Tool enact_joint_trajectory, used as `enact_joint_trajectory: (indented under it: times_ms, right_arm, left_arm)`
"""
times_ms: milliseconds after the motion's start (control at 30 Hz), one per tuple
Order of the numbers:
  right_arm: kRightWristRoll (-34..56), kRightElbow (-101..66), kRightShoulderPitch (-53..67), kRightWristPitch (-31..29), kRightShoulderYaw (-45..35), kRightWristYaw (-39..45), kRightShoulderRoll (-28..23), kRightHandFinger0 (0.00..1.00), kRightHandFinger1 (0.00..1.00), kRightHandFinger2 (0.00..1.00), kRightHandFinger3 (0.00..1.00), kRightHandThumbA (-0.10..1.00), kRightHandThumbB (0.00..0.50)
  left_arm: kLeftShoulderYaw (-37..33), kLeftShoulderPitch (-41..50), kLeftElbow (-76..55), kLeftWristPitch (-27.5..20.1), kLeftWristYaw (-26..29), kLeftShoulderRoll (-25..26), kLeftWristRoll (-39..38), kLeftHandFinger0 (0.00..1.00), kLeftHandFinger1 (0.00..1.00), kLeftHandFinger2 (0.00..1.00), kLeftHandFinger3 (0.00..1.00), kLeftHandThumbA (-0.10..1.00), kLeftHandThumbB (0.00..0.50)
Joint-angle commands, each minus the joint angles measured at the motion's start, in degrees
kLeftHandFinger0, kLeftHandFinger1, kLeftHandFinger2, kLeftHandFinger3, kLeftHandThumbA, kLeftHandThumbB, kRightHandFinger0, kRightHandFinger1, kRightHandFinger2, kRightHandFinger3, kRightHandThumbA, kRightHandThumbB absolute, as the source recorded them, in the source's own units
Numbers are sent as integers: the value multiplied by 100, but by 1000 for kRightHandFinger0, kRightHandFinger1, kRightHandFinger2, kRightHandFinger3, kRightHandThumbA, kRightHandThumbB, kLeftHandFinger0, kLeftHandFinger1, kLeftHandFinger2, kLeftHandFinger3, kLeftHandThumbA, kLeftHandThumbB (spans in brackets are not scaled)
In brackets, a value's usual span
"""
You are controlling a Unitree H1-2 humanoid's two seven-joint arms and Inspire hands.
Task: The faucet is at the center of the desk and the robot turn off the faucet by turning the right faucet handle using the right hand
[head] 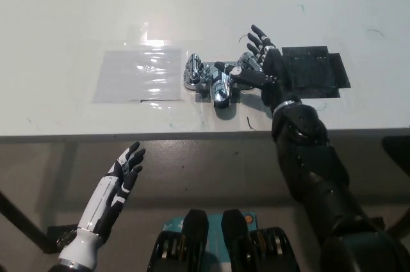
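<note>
Your right hand (262,67) lies spread wide over the right faucet handle (246,67), thumb reaching left across toward the spout, the other fingers fanned up and away; you can't tell whether it presses on the handle. The chrome faucet (214,81) sits mid-counter (77,22), between a clear plastic sheet (138,73) and a black mat (314,72). Your left hand (125,173) rests below the counter edge, holding nothing, fingers apart.
</note>
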Motion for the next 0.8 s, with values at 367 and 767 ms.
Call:
enact_joint_trajectory:
  times_ms: [367, 767]
  right_arm:
    - [-829, -885, -305, 355, 691, -2001, 1481, 1000, 1000, 1000, 1000, 1000, 285]
    - [-644, -498, -432, -254, 1514, -3584, 1589, 1000, 1000, 1000, 1000, 1000, 232]
  left_arm:
    - [43, -144, -140, -192, -80, 179, 31, 1000, 1000, 1000, 1000, 942, 291]
    - [53, -144, -157, -165, -44, 189, 80, 1000, 1000, 1000, 1000, 948, 293]
